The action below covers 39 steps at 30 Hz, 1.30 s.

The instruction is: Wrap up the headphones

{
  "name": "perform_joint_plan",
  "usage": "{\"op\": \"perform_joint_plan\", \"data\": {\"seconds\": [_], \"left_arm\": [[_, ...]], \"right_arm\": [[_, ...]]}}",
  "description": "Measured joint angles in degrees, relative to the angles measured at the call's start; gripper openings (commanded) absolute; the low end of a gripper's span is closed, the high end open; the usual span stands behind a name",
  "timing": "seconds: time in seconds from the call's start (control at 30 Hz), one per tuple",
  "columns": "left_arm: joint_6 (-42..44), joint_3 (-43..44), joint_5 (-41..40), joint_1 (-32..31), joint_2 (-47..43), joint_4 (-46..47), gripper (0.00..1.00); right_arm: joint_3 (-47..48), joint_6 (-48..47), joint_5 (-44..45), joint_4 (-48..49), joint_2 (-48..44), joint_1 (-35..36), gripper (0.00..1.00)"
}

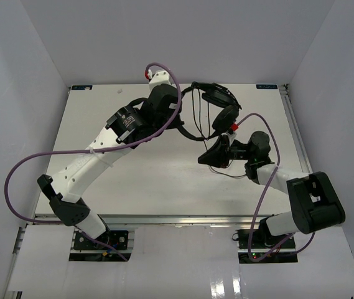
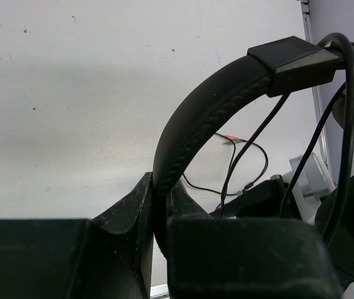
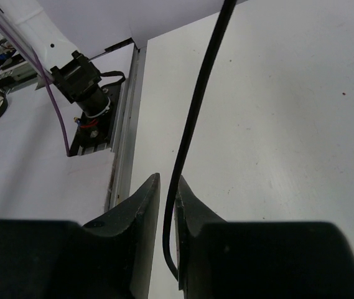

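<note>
Left gripper closed, right slightly open: left gripper clamps padded headband of small black over-ear headphones, held above far-centre of white table; right gripper loosely surrounds their thin black cord, fingers nearly together.

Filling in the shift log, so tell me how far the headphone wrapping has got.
Done: the left fingers clamp the headband, holding the headphones apparently up off the table. In hand: the right fingers are slightly open around the cord, ready to lead it round. Left: nearly all the wrapping. Much of the cord hangs loose and its plug end lies on the table.
</note>
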Motion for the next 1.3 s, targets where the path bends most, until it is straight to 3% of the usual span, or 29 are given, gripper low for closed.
{"op": "perform_joint_plan", "data": {"seconds": [0.17, 0.67, 1.0, 1.3], "left_arm": [[-0.2, 1.9, 0.0, 0.8, 0.8, -0.4, 0.0], [0.1, 9.3, 2.0, 5.0, 5.3, -0.6, 0.0], [0.9, 14.1, 3.8, 7.7, 8.9, -1.3, 0.0], [1.7, 13.6, 5.1, 11.8, 9.0, -1.3, 0.0]], "right_arm": [[0.0, -4.1, -1.2, -5.2, -4.1, 0.9, 0.3], [0.0, -18.2, -7.5, -25.7, -14.2, 3.0, 0.27], [4.4, -44.1, -11.6, -56.7, -19.5, 6.4, 0.25], [12.5, -72.9, -9.9, -90.1, -19.8, 8.3, 0.12]]}}
